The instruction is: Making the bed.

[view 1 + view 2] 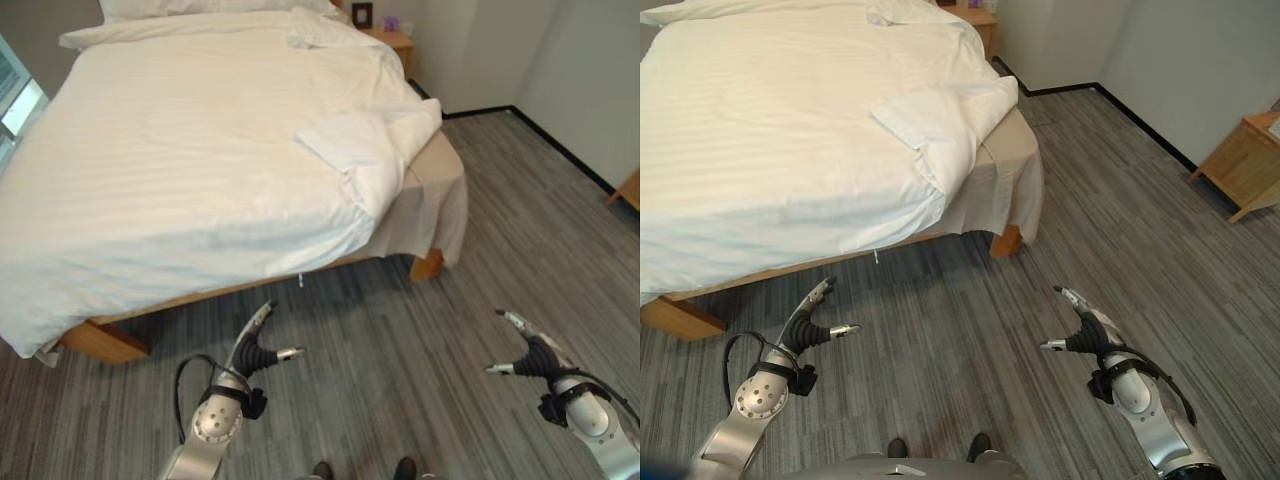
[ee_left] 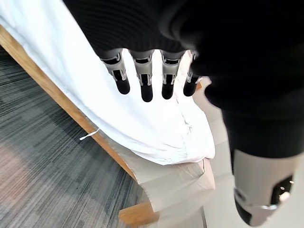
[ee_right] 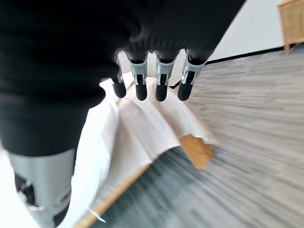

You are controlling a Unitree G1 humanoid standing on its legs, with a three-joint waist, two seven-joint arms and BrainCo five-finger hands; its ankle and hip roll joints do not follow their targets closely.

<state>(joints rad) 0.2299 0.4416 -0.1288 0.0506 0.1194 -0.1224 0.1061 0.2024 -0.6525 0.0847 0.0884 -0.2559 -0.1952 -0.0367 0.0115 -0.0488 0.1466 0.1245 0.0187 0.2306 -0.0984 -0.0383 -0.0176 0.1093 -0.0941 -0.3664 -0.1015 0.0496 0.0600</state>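
**Bed ahead, one duvet corner folded back, both hands empty**

The bed (image 1: pixel 200 160) fills the head views from 9 to 1 o'clock, its long axis running away from the robot toward 12 o'clock, where the pillows (image 1: pixel 200 8) lie at the head end. The foot end faces the robot. A white, faintly striped duvet (image 1: pixel 170 150) covers nearly the whole mattress and hangs over the near edge toward the wooden frame (image 1: pixel 105 340). At the foot corner toward 2 o'clock the duvet's corner (image 1: pixel 375 150) is folded back on itself in a rumpled flap, leaving the beige bed skirt (image 1: pixel 435 190) and a wooden leg (image 1: pixel 427 266) exposed below it.

The floor (image 1: pixel 400 330) is grey plank-patterned carpet, meeting pale walls with a dark skirting. A wooden nightstand (image 1: pixel 392 42) stands beside the head of the bed at 1 o'clock, and another piece of wooden furniture (image 1: pixel 1245 165) stands by the wall at 3 o'clock.

The left hand (image 1: pixel 258 345) hovers over the floor at 7 o'clock — fingers straight, thumb spread, holding nothing. The right hand (image 1: pixel 1080 328) hangs at 5 o'clock, likewise spread and empty, well apart from the bed.
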